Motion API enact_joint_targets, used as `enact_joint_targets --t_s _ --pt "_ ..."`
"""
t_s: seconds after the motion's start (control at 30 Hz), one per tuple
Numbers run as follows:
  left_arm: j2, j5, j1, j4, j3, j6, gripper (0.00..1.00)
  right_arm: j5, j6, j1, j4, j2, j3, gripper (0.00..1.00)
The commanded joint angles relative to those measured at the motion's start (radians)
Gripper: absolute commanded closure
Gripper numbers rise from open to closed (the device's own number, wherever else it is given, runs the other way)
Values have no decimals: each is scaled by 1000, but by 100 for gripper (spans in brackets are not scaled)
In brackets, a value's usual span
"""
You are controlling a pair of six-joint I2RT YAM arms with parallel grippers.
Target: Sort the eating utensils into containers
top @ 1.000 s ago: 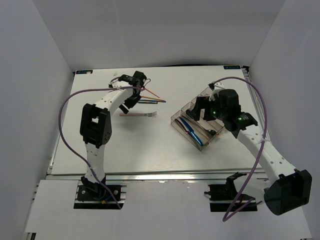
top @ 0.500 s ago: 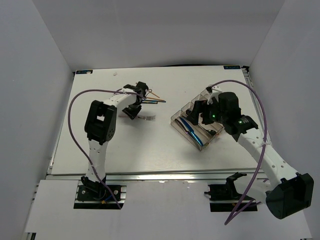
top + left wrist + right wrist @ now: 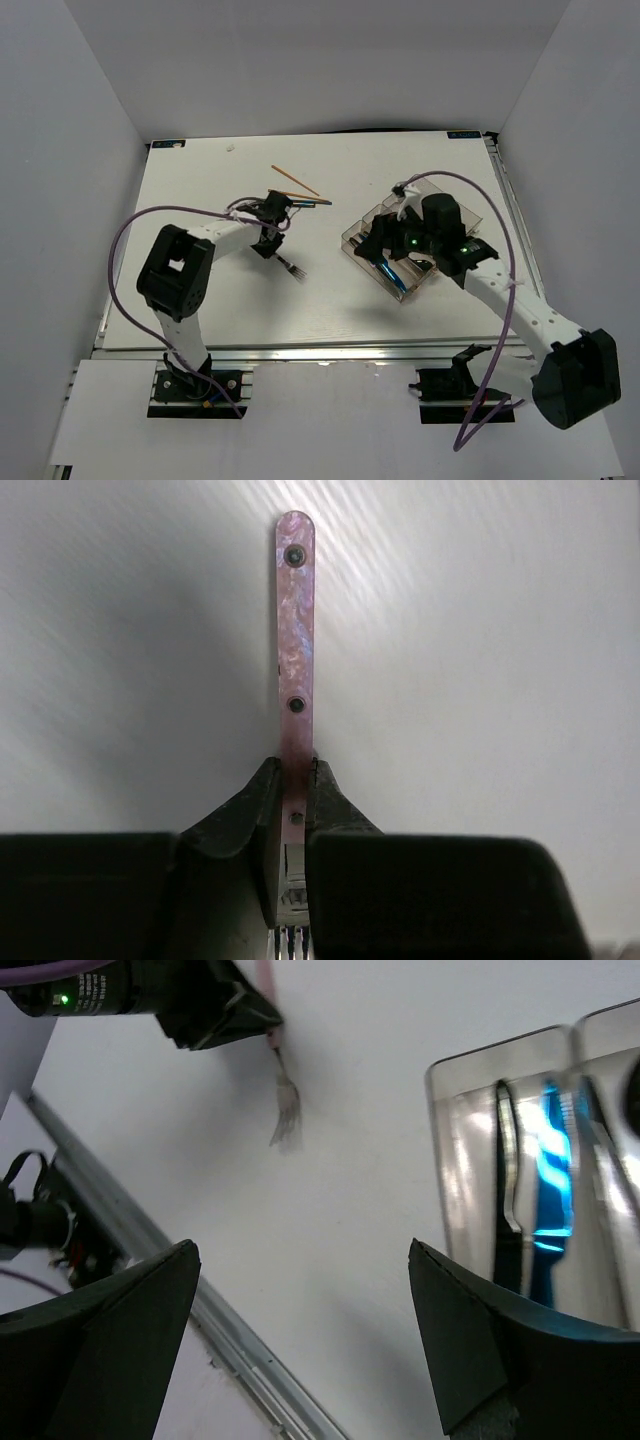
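Several pieces in, then. How far along am I?

Partway, I'd judge. Your clear tray [image 3: 462, 1150] on the counter [image 3: 200, 310] already holds a blue knife [image 3: 550, 1210] and a black piece [image 3: 505, 1200] side by side. Whether they share one compartment, and what lies beyond them, I can't tell.

What's left out?

The orange chopsticks [image 3: 295, 180] and a dark slim piece [image 3: 312, 202] lie at the back, well apart from the tray. The pink-handled fork [image 3: 295, 630] is in hand: your left end effector [image 3: 293, 780] is clamped narrow on its handle. Whether it's clear of the counter, I can't say.

And the right one?

Your right end effector [image 3: 300, 1330] hangs wide apart and empty by the tray.
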Motion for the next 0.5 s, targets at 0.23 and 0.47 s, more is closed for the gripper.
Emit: enact_joint_targets --t_s 0.23,0.47 --pt "-423 196 -307 488 -306 376 100 23 286 142 410 91 -122 21" --pt "-589 310 -407 730 -486 481 100 279 463 142 473 -1 -179 24"
